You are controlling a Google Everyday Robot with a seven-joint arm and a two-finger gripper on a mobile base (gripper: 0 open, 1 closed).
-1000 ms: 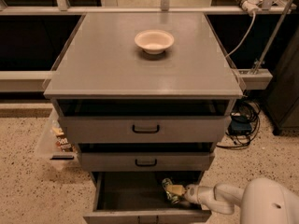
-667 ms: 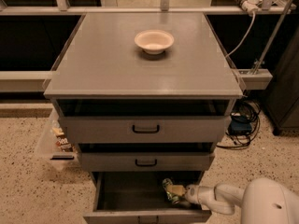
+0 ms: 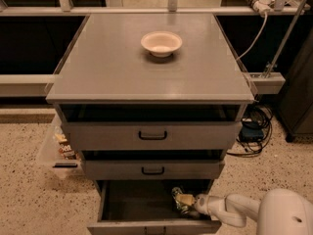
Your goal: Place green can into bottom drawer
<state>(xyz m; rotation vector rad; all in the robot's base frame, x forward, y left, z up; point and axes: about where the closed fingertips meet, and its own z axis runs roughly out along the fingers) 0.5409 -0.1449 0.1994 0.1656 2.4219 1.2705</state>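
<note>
The bottom drawer (image 3: 124, 202) of the grey cabinet is pulled open, with a dark inside. My gripper (image 3: 186, 200) reaches in from the right on a white arm and sits inside the drawer's right part. The green can (image 3: 179, 201) shows as a small shiny green-and-silver shape at the gripper's tip, low in the drawer. The gripper covers part of the can.
A cream round bowl (image 3: 162, 42) stands on the cabinet top (image 3: 107, 67). Two upper drawers with black handles (image 3: 152, 135) are slightly open. A clear bin of snacks (image 3: 59, 148) stands on the floor at the left. Cables (image 3: 254, 129) lie at the right.
</note>
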